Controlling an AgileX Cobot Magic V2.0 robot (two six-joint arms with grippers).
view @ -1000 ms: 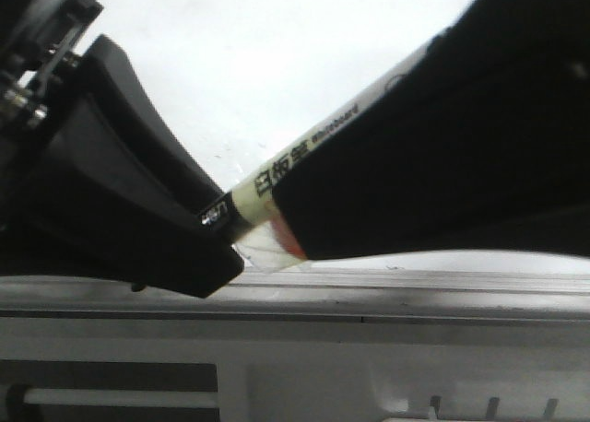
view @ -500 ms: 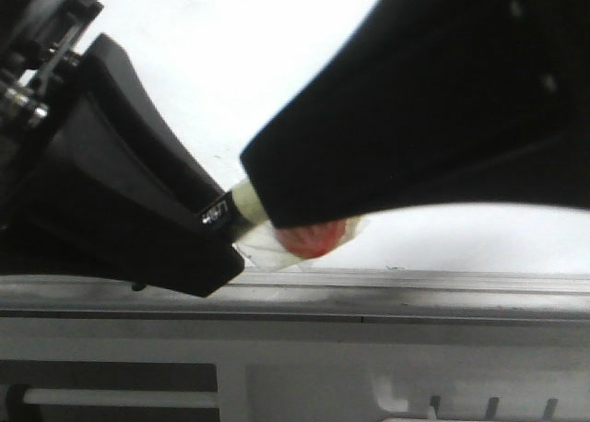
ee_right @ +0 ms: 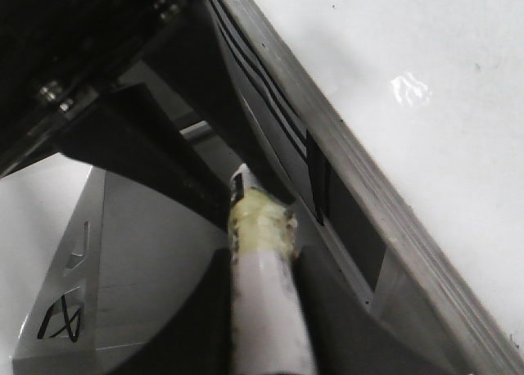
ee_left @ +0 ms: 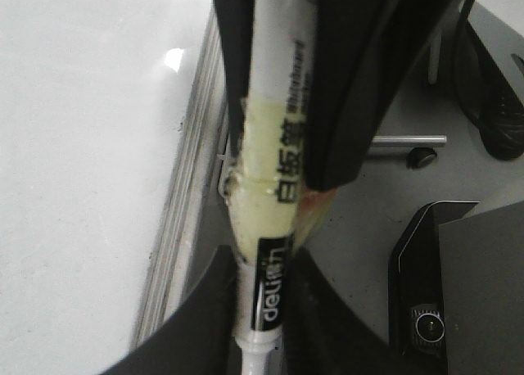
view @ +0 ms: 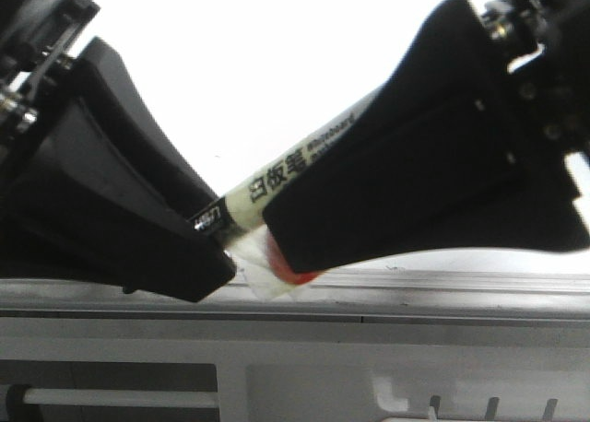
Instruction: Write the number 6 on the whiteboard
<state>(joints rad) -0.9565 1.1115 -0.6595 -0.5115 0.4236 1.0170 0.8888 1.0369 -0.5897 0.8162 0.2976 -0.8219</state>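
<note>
A white whiteboard marker (view: 277,175) with black print and yellowish tape is held at both ends, just above the grey frame edge (view: 433,286) of the whiteboard (view: 277,63). My left gripper (view: 218,242) is shut on the marker's black-labelled end. My right gripper (view: 288,233) is shut on its barrel. In the left wrist view the marker (ee_left: 277,158) runs up from my left gripper (ee_left: 264,305) into the right fingers (ee_left: 348,105), beside the whiteboard (ee_left: 82,146). The right wrist view shows the barrel (ee_right: 264,309) in my right gripper (ee_right: 262,268). No number 6 is in view.
Below the board's frame lies a grey base with slots and a white rod (view: 120,396). In the left wrist view a black housing with a small lens (ee_left: 426,326) and a metal rod (ee_left: 405,142) sit beside the marker.
My right gripper slid along the marker toward the left gripper, covering its print, then drew back so the print shows again. The left gripper barely moved.
</note>
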